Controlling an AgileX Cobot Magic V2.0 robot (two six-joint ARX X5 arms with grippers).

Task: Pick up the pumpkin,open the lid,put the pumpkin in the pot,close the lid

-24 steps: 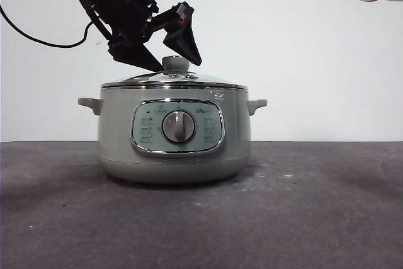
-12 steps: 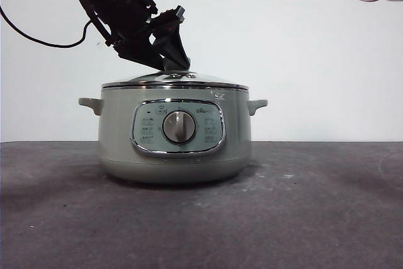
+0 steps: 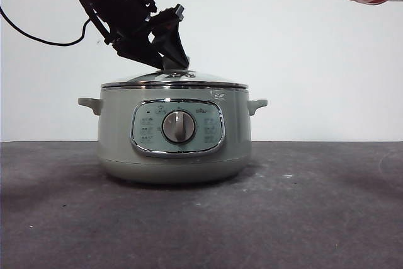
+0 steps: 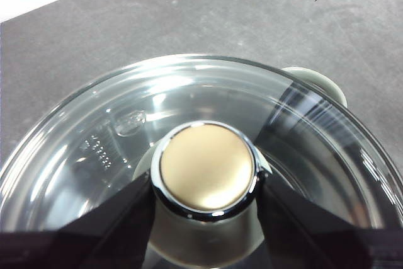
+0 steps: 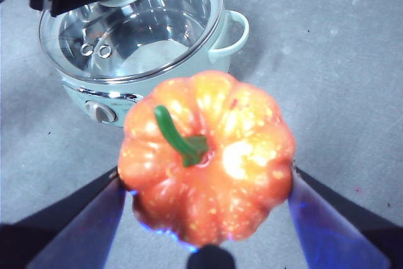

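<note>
Left claw — our jaws clamp the lid's knob, lid seated on the pot on the tabletop. Right claw grips the pumpkin aloft — at the pot's two o'clock.

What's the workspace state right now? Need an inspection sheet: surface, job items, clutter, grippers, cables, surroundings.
Surface: dark grey table, some faint pale specks.
Pot: upright on the table, dial facing the front camera.
Lid: seated on the pot, glass clear.
Pumpkin: held in the air, above and to one side of the pot, stem up.
Clutter: nothing seen.
Left gripper: fingers closed on the lid's knob, one each side.
Right gripper: fingers clamped on the pumpkin's sides.
Cables: one black cable trailing from the left arm.
Surroundings: plain white wall.
</note>
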